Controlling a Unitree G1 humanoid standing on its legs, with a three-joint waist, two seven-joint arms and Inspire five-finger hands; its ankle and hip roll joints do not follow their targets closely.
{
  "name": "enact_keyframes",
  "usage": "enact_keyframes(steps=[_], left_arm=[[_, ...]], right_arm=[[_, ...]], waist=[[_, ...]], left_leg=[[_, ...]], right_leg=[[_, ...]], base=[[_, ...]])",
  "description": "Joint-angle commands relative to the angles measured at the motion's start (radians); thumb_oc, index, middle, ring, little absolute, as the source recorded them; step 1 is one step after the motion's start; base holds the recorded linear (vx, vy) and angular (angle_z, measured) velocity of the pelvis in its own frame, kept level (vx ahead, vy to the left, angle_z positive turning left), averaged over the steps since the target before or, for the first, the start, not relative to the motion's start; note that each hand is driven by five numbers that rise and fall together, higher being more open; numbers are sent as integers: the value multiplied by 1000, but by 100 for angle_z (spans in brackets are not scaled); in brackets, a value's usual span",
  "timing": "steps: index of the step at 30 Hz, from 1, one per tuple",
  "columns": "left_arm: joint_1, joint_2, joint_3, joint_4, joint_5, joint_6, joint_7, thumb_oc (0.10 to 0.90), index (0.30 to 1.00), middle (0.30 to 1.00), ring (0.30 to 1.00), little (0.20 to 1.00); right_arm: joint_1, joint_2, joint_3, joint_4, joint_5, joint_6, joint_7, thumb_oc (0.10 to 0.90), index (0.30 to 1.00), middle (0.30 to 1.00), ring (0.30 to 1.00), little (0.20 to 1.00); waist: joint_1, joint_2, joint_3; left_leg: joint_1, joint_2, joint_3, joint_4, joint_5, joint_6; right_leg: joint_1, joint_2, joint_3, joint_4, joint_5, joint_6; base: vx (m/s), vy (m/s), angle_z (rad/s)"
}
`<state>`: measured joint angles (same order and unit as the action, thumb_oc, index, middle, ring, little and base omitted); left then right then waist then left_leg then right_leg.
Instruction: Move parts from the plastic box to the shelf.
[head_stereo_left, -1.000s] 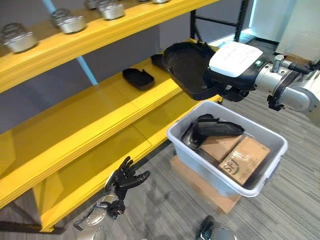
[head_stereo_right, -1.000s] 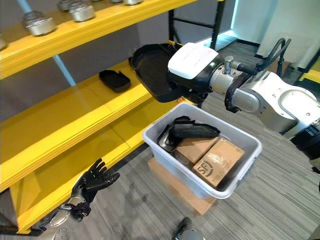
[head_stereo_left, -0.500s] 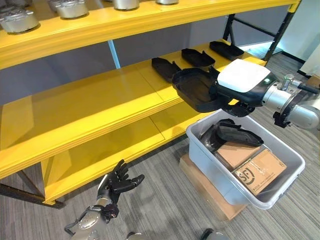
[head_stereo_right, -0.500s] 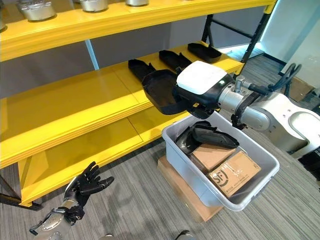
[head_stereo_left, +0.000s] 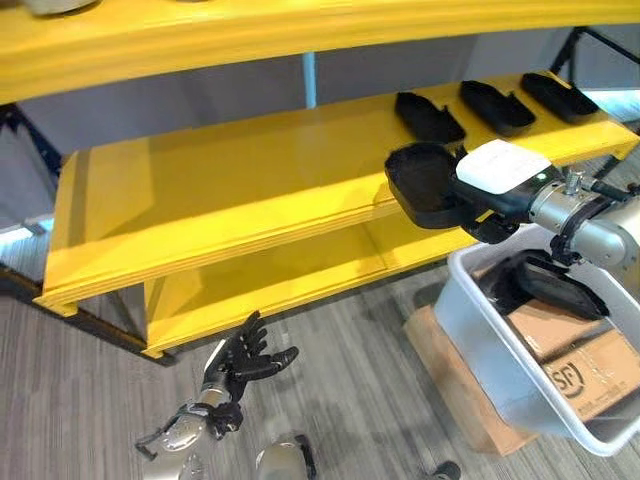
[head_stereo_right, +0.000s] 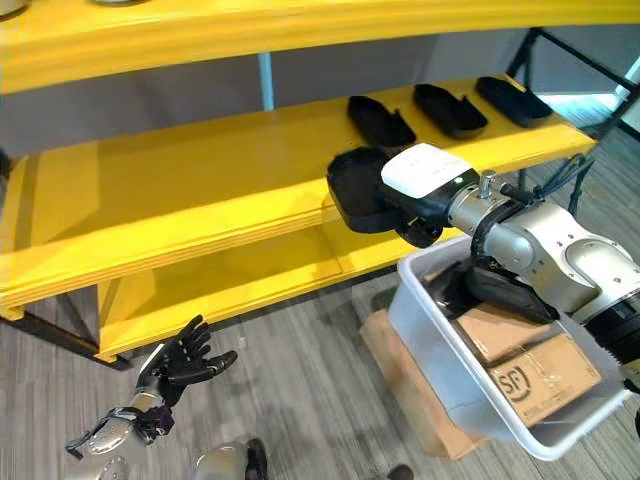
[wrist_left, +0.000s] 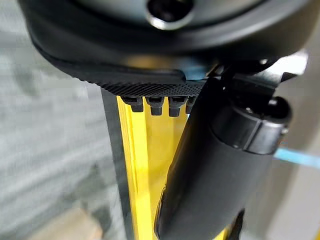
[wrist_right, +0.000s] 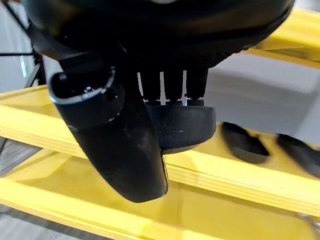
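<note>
Plastic was my guess for the black part (head_stereo_left: 424, 183): a shallow, rigid moulded tray with a raised rim, which I judged light and stiff but smooth enough to slide in a loose hold, so the rim edge nearest the wrist looked the sensible place to take it. My right hand (head_stereo_left: 487, 192) was clamped there, thumb under and fingers over as its wrist view showed, carrying the part level at the front lip of the middle shelf (head_stereo_left: 250, 190), just at 7 o'clock from the nearest of three like parts (head_stereo_left: 428, 116) already lying along the board. More dark parts (head_stereo_right: 500, 290) sat in the plastic box (head_stereo_right: 450, 370) at about 4 o'clock. My left hand (head_stereo_left: 243, 360) hung low at 7 o'clock, fingers spread, holding nothing.
</note>
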<state>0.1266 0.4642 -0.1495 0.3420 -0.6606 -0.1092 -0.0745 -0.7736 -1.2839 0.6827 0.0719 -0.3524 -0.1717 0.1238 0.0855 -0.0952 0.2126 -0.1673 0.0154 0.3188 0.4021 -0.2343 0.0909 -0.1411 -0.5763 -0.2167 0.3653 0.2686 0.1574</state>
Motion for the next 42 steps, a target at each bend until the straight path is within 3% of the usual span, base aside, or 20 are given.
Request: enact_keyframes(steps=[1,4,10,15,28,42], left_arm=[[-71,66,-13,-132,21,-82,-16,900,1000,1000,1000,1000],[-103,57,-38,-130,37,-79,-15,900,1000,1000,1000,1000],[-148,30,-72,-124,28,-87,-15,900,1000,1000,1000,1000],[-120,-9,-65,-138,28,-87,-24,900,1000,1000,1000,1000],[-80,-31,-67,-142,41,-76,-34,900,1000,1000,1000,1000],[-76,-45,-66,-137,44,-86,-22,900,1000,1000,1000,1000]], right_arm=[[-126,-46,-214,-41,17,14,-92,400,300,300,300,300],[-121,-66,-234,-48,26,14,-94,400,300,300,300,300],[-202,-91,-195,-34,10,19,-84,400,300,300,300,300],[-153,-92,-253,-30,27,11,-78,400,300,300,300,300],[-141,-76,-252,-29,63,0,-70,400,300,300,300,300],[-111,-51,-261,-22,46,-9,-84,400,300,300,300,300]], waist=[[-33,13,-45],[-54,20,-23],[-97,-9,-9],[-92,-32,-53],[-93,0,-113],[-100,18,-129]], left_leg=[[106,64,-58,-201,83,-52],[153,47,-97,-219,72,-54],[197,51,-164,-162,23,-109],[248,57,-180,-143,-16,-127],[308,139,-178,-218,15,-163],[348,164,-169,-293,54,-177]], right_leg=[[-11,203,73,-8,-61,16],[-102,220,79,6,-113,-1],[-109,172,126,-261,-28,56],[-53,195,120,-243,-35,62],[-36,261,94,-172,-147,39],[-37,289,95,-153,-163,30]], base=[[76,179,69],[200,58,72],[164,-154,92],[169,-153,45],[67,-112,-1],[-1,-37,-3]])
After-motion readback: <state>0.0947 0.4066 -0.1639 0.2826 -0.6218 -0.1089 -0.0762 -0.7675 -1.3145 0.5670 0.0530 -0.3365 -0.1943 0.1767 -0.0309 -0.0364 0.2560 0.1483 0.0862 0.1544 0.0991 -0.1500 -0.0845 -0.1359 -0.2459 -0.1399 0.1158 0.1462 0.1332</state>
